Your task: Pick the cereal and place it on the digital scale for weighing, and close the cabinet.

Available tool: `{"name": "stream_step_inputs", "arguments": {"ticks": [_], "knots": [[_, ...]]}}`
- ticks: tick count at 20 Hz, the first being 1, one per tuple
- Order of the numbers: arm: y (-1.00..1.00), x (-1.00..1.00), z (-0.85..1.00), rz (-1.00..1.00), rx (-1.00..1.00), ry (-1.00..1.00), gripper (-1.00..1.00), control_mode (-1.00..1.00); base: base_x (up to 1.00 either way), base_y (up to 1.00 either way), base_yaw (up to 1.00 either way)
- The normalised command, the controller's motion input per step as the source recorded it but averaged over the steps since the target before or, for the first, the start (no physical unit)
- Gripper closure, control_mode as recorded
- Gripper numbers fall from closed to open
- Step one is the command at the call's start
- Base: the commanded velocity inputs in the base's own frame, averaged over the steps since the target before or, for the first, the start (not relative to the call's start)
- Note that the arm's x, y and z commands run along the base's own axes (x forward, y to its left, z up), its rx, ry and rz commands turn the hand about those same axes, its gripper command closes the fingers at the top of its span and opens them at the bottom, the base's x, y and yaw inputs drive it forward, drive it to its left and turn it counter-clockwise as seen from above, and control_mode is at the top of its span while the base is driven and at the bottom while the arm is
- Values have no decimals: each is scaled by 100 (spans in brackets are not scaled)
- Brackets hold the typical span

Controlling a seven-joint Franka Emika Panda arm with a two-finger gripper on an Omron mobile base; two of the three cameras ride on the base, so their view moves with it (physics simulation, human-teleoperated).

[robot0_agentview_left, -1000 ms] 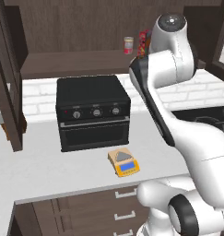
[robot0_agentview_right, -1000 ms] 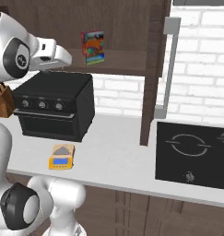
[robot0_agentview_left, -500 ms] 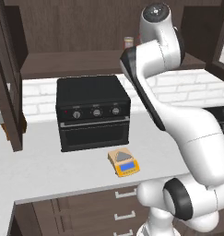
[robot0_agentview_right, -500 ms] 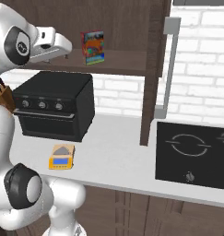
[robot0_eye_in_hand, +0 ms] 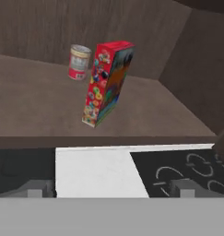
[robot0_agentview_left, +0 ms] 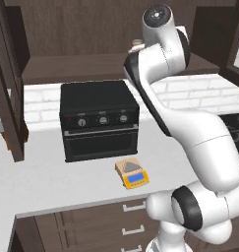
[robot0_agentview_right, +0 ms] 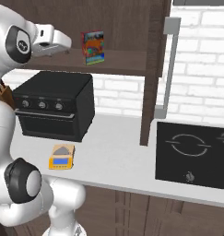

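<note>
We see the cereal (robot0_eye_in_hand: 107, 83) standing upright on the shelf of the cabinet (robot0_agentview_right: 152, 69), a flat red box with bright loops printed on its narrow side and a blue and orange picture on its broad face (robot0_agentview_right: 93, 47). Just behind it in the hand view stands a small can (robot0_eye_in_hand: 79, 61) with a red label and pale metal rim, near the box but apart from it. The shelf is smooth dark brown wood, and the back wall shows a faint vertical grain.

Our gripper (robot0_agentview_right: 62, 41) hangs in front of the open shelf at shelf height, well short of the box, pointing toward it. Its fingers stand wide open; the tips show at the bottom of the hand view.

Below, on the pale grey counter (robot0_agentview_right: 118, 152), sits a boxy matte black toaster oven (robot0_agentview_left: 99, 118) with three round knobs and a glass door. In front of it lies the digital scale (robot0_agentview_left: 132, 173), yellow-orange with a tan square plate and a blue display, its plate bare. To the right a glossy black cooktop (robot0_agentview_right: 194, 154) with ring marks is set into the counter. A cabinet door stands open, its long silver bar handle (robot0_agentview_right: 168, 64) hanging over the counter beside the cooktop. White brick tiling lines the wall behind.
</note>
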Motion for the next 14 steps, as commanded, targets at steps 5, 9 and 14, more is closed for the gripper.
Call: {"name": "stream_step_inputs", "arguments": {"ticks": [5,9,14], "knots": [[9,34,0,-15,0,-13,-100,-100,0,0,0],[0,32,0,-11,1,-8,-100,-100,0,0,0],[0,36,0,-9,0,-8,-100,-100,0,0,0]]}}
